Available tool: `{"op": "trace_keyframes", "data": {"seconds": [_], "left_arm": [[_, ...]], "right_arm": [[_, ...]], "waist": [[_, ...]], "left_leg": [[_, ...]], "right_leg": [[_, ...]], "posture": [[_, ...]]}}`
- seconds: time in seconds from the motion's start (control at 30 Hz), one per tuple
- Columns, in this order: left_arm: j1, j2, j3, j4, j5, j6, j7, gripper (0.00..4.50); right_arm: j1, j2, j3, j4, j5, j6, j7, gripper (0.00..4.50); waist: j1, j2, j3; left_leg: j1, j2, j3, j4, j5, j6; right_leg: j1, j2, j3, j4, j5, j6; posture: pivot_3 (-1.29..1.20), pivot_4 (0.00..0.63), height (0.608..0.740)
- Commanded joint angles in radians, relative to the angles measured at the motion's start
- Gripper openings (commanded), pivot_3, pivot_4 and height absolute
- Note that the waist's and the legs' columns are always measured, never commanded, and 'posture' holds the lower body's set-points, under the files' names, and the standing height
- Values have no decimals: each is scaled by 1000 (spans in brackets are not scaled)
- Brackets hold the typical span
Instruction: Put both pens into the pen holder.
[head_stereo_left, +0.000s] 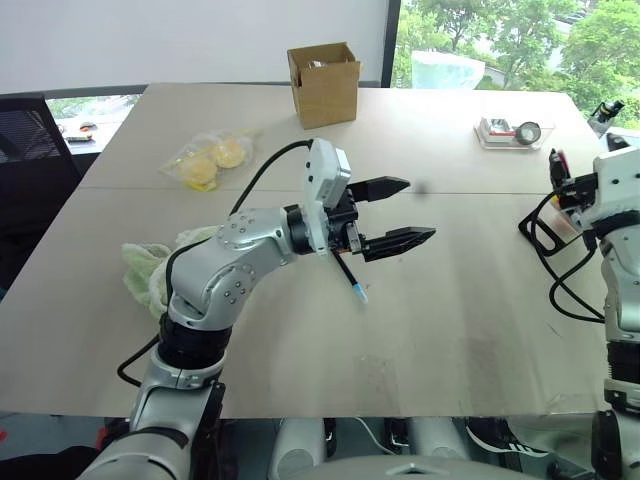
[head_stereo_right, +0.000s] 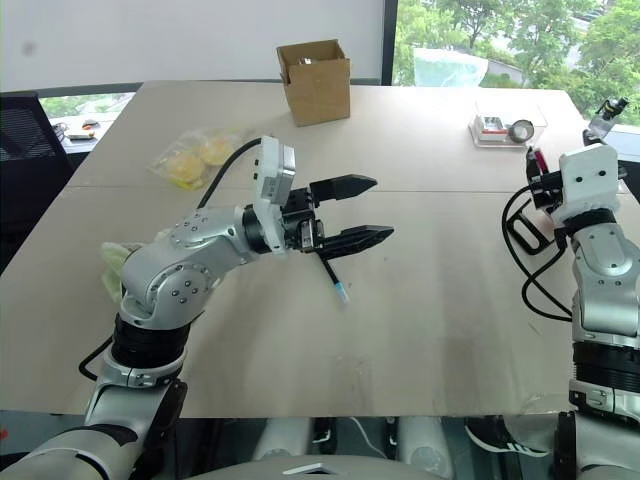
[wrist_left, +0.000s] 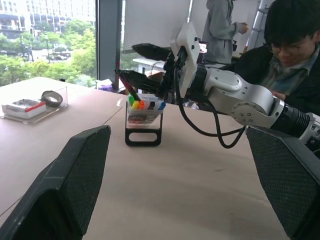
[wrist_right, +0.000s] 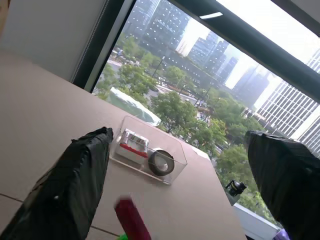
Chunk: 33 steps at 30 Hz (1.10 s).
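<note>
A black pen with light-blue ends (head_stereo_left: 350, 275) lies on the table just under my left gripper (head_stereo_left: 397, 212), which hangs open and empty above it, pointing right. The pen holder (wrist_left: 144, 122), a clear box on a black looped stand, sits at the table's right edge with several coloured markers in it. The pink-ended pen (wrist_left: 129, 89) leans in the holder, its pink top (wrist_right: 131, 220) rising between the fingers of my right gripper (wrist_left: 126, 60). That gripper is open just above the holder, its fingers spread well apart on either side of the pen.
A brown cardboard box (head_stereo_left: 325, 85) stands at the far middle of the table. A flat clear tray (head_stereo_left: 510, 130) with a tape roll lies at the far right. A bag of yellow items (head_stereo_left: 210, 160) and a green cloth (head_stereo_left: 150, 270) sit left. A seated person (wrist_left: 285, 45) is beyond the holder.
</note>
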Motion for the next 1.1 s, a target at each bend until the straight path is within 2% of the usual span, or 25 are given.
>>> {"op": "trace_keyframes", "data": {"seconds": [0.03,0.13,0.23,0.27,0.37,0.47,0.53,0.63,0.8,1.03,1.1], "left_arm": [[25,11,43,-43,3,-10,28,4500],[67,17,68,-56,28,-13,81,4500],[123,8,120,-94,32,67,234,4500],[131,0,139,-112,23,128,307,4500],[89,-93,249,-151,-11,534,627,4500],[-8,-208,303,-155,79,792,800,4500],[-87,-332,361,-85,163,893,938,4500],[-131,-450,404,-3,187,916,1042,4500],[-153,-581,432,181,171,916,1181,4500],[-226,-552,380,424,130,916,1285,4500],[-236,-557,365,476,114,916,1279,3953]], "right_arm": [[-23,-30,-35,-162,47,80,7,4419],[-49,-48,-2,-268,102,212,53,4419],[-70,-68,60,-406,245,406,158,4419],[-59,-70,69,-454,332,487,198,4419],[25,-127,120,-600,479,573,351,4419],[121,-188,138,-655,526,554,476,4419],[182,-235,130,-653,547,505,588,4419],[209,-271,113,-620,564,458,678,4419],[242,-310,68,-533,558,389,781,4419],[312,-333,-26,-542,577,407,772,4419],[350,-331,-45,-571,576,414,761,4500]], "waist": [[-1,0,0],[-3,0,0],[-3,0,0],[-2,0,0],[15,-1,0],[33,-4,2],[38,-6,3],[37,-8,3],[28,-9,4],[49,-6,0],[52,-5,-2]], "left_leg": [[0,0,0,0,0,0],[0,1,0,0,0,0],[1,1,0,0,0,0],[1,1,0,0,0,0],[0,1,-3,0,-1,2],[-2,0,-6,2,-4,6],[-3,-2,-6,4,-5,8],[-2,-7,-8,7,-6,10],[-1,-13,-15,7,-6,11],[1,-15,-22,6,-6,11],[1,-16,-23,7,-6,11]], "right_leg": [[0,0,0,0,0,0],[0,0,0,0,0,0],[0,0,0,0,0,0],[0,0,1,0,0,-1],[1,0,-1,0,1,-1],[2,0,-2,0,0,0],[2,-1,-1,0,0,1],[5,-1,2,-1,0,2],[5,-1,6,-1,2,5],[7,-1,4,1,2,5],[7,-1,4,1,2,5]], "posture": [[0,150,740],[0,150,740],[0,150,740],[0,150,740],[0,150,740],[0,150,740],[0,150,740],[0,150,740],[0,150,740],[0,150,740],[0,150,740]]}}
